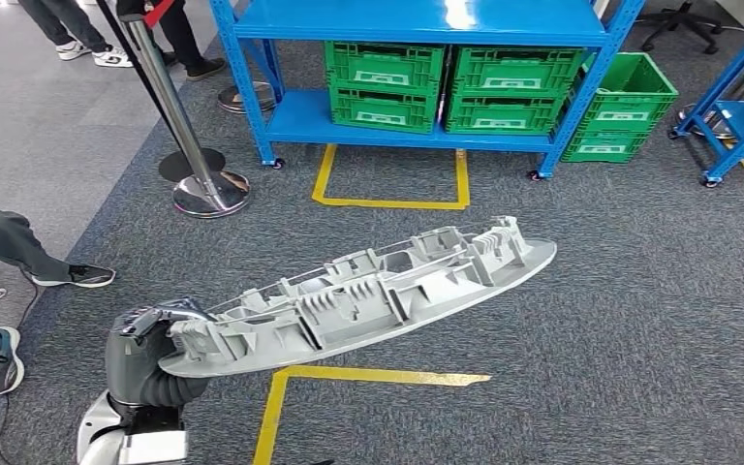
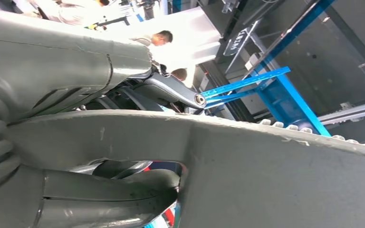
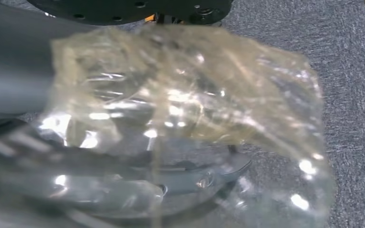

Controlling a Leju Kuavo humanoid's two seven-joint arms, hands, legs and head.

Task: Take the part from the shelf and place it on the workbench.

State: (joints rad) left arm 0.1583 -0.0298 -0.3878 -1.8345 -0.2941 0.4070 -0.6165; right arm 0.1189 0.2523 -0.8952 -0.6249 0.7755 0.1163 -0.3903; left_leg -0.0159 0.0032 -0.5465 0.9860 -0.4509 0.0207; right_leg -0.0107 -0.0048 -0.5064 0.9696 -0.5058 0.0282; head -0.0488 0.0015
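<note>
The part (image 1: pixel 368 295) is a long grey moulded plastic panel with ribs along its upper face. It hangs above the carpet in the head view, slanting from lower left up to the right. My left hand (image 1: pixel 145 358) grips its near end, fingers wrapped around the edge. In the left wrist view the part (image 2: pixel 266 175) is a broad grey surface clamped between the thumb and fingers of my left hand (image 2: pixel 52 71). My right hand (image 3: pixel 123 175) hangs over the carpet behind a crinkled clear plastic film (image 3: pixel 195 95). The film blurs its fingers.
A blue shelf (image 1: pixel 417 24) with green crates (image 1: pixel 446 87) stands ahead, and another green crate (image 1: pixel 620 107) sits on the floor to its right. A chrome stanchion (image 1: pixel 199 184) stands at left. A person's shoe (image 1: pixel 77 276) is at the left edge. Yellow tape (image 1: pixel 387 373) marks the carpet.
</note>
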